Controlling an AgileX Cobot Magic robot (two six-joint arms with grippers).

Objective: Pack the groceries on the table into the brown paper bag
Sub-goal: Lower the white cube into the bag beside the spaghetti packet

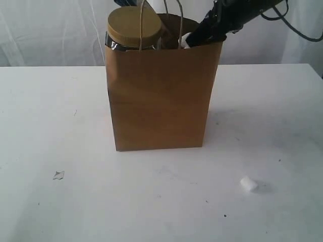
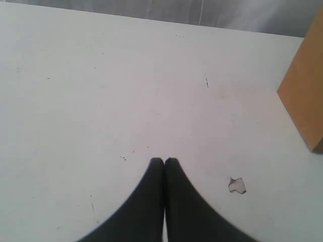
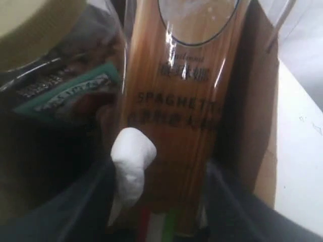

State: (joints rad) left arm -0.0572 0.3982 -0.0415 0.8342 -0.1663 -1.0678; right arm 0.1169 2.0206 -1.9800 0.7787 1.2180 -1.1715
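**One marshmallow in the bag, one out on the table**

The right hand (image 3: 160, 174) is down inside the brown paper bag (image 1: 161, 101), which stands upright in the middle of the table (image 1: 45, 116). Its jaws stand well apart. A white marshmallow (image 3: 132, 161) rests against one finger and is not pinched between the two, so I'd say nothing is gripped. Just behind it the spaghetti packet (image 3: 186, 96) stands on end. The nut jar (image 1: 133, 27) sits beside the packet, its tan lid poking above the bag's rim. From outside only the right arm (image 1: 229, 17) shows, slanting into the bag's mouth.

The left hand (image 2: 164, 162) hangs over bare table left of the bag, fingers pressed together, holding nothing. A paper scrap (image 2: 236, 185) lies near it.

Out front on the right lies a stray marshmallow (image 1: 248, 184), alone and well apart from the bag. It's the only grocery I can see outside the bag. It should be feather-light and squashy, and as a little cylinder on its side it may roll. The best hold is across its round middle, with a finger down on either side and a gentle close. Squeeze too hard and it flattens or pops free.
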